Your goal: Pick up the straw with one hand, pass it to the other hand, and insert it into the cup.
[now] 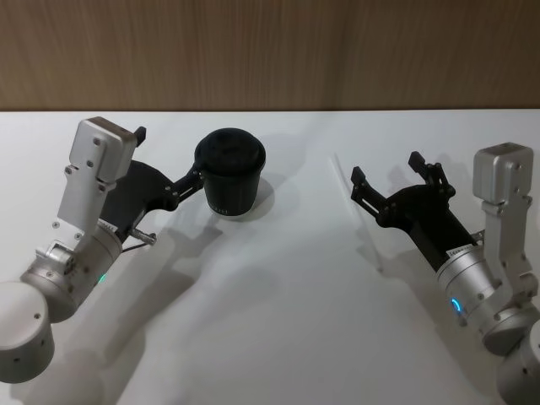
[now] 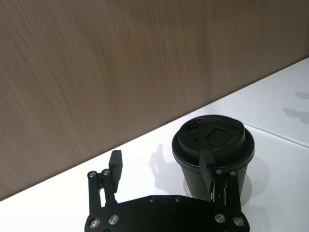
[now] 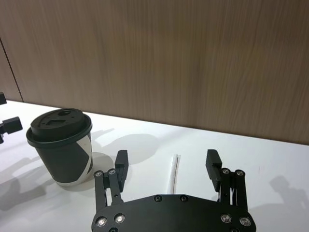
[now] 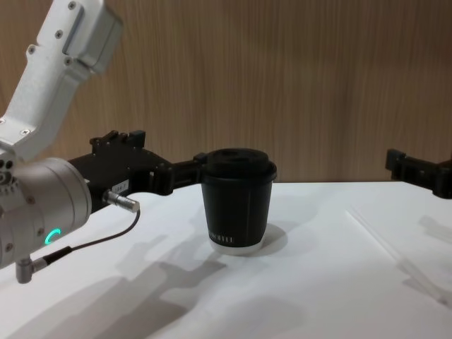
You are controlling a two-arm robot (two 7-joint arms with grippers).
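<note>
Thin white plastic straw [image 3: 172, 173] flat on white tabletop [image 1: 278, 321], right of lidded black smooth paper cup [image 1: 230, 173], black right gripper [image 1: 386, 166] poised near straw with fingers spread apart, black left gripper [image 1: 169, 156] equally spread, one fingertip beside cup

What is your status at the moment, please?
Left claw open beside cup. Right claw open, facing straw. Straw flat on table. Nothing blocking.

The cup [image 1: 230, 181] is matt smooth paper, the straw [image 3: 172, 175] smooth plastic, the wall [image 1: 270, 51] wood-grained.
</note>
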